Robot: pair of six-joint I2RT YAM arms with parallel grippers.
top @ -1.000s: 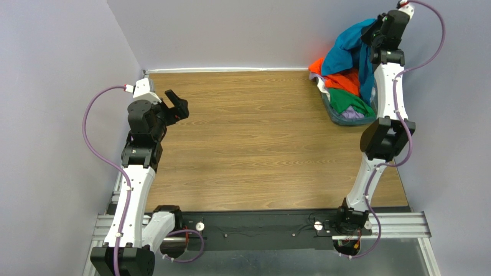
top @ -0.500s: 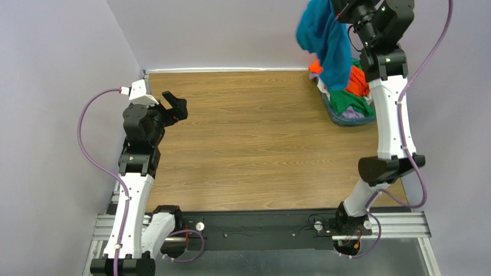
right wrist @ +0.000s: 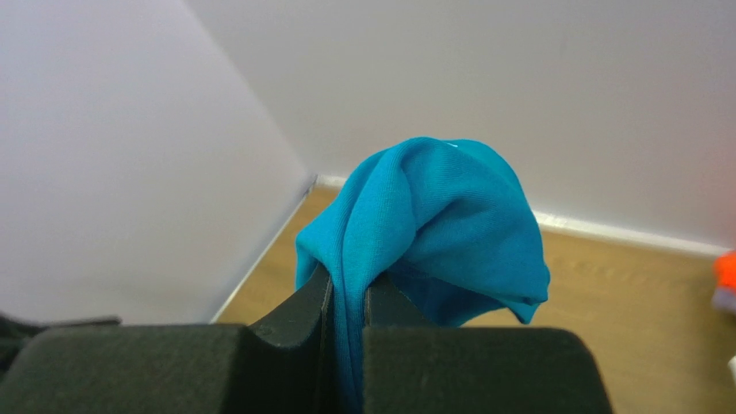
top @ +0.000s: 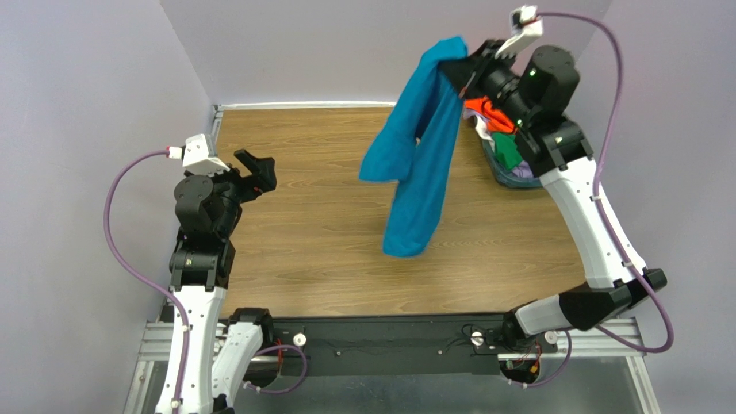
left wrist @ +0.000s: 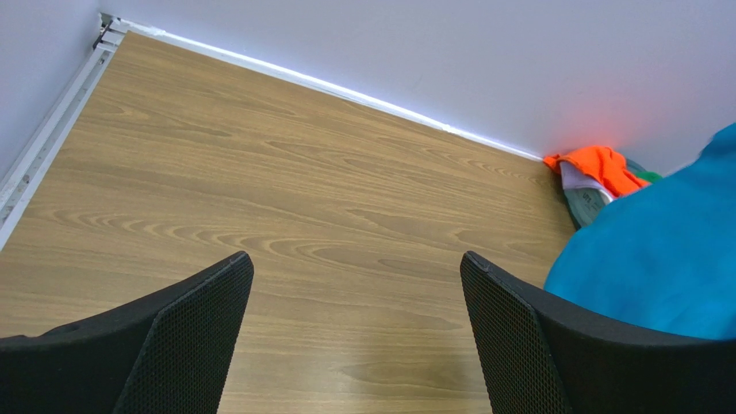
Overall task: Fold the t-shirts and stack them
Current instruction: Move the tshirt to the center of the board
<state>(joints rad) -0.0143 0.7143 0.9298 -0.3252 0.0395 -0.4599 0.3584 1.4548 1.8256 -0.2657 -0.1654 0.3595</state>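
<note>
My right gripper (top: pixel 464 67) is shut on the teal-blue t-shirt (top: pixel 419 159) and holds it high above the table, so the cloth hangs down over the table's middle-right. In the right wrist view the teal cloth (right wrist: pixel 432 224) is pinched between the jaws of my right gripper (right wrist: pixel 348 297). The orange t-shirt (top: pixel 485 113), the green one (top: pixel 507 151) and a pale one (top: pixel 523 177) lie in the basket at the back right. My left gripper (top: pixel 257 166) is open and empty above the table's left side; in its wrist view (left wrist: pixel 354 285) the teal shirt (left wrist: pixel 656 259) shows at the right.
The bluish plastic basket (top: pixel 516 183) stands at the back right corner of the wooden table (top: pixel 311 233). Grey walls close off the back and left. In the left wrist view the orange shirt (left wrist: pixel 596 166) shows by the back wall.
My right gripper has lifted the teal-blue t-shirt out of the basket and swung it left over the table. The left arm has shifted only slightly.
</note>
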